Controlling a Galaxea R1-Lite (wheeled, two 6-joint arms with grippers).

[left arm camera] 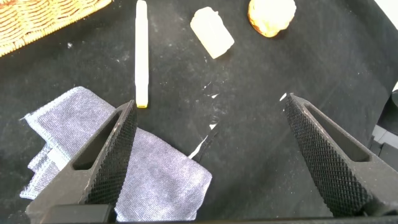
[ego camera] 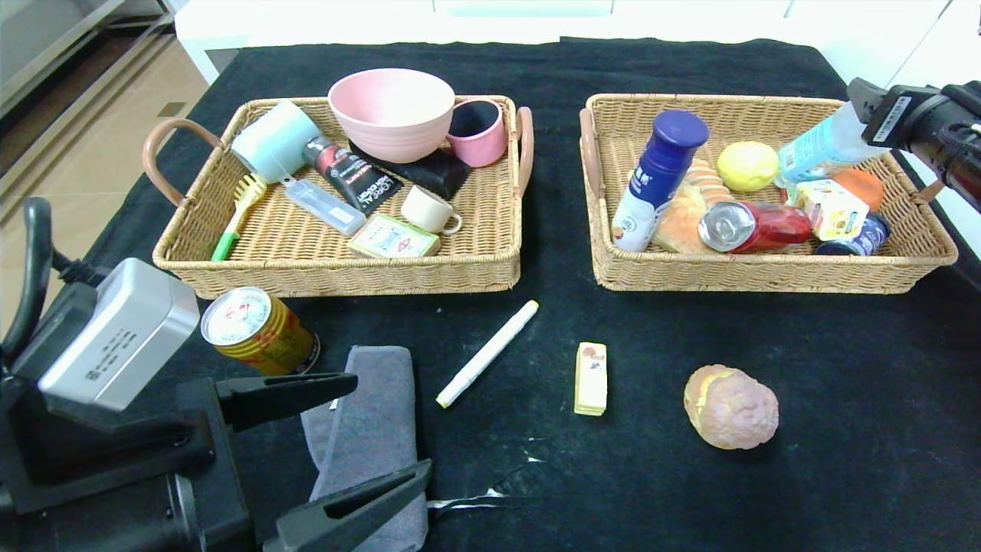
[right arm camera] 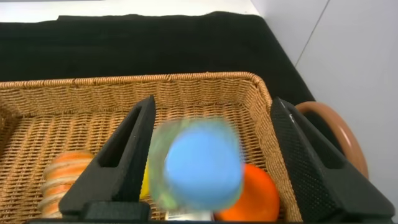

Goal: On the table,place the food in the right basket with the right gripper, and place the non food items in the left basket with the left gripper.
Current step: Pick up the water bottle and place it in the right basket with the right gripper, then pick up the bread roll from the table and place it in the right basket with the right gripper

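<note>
My right gripper (right arm camera: 212, 106) hangs over the far right corner of the right basket (ego camera: 766, 272), jaws open. The clear water bottle (ego camera: 824, 149) with its pale blue cap (right arm camera: 202, 165) sits loose between them, blurred and tilted into the basket. On the table (ego camera: 843, 368) lie a gold-red can (ego camera: 257, 330), a brown bun (ego camera: 732, 406) and a small yellow pack (ego camera: 591, 378). My left gripper (ego camera: 389, 423) stands wide open low over the grey towel (left arm camera: 149, 174), one finger above it. The white marker (ego camera: 488, 353) lies just beyond.
The left basket (ego camera: 337, 276) holds a pink bowl (ego camera: 391, 111), cups and small items. The right basket holds a blue-capped bottle (ego camera: 655, 180), a red can (ego camera: 755, 226), bread, a lemon and an orange (right arm camera: 252, 196). A white tear (ego camera: 475, 498) marks the cloth.
</note>
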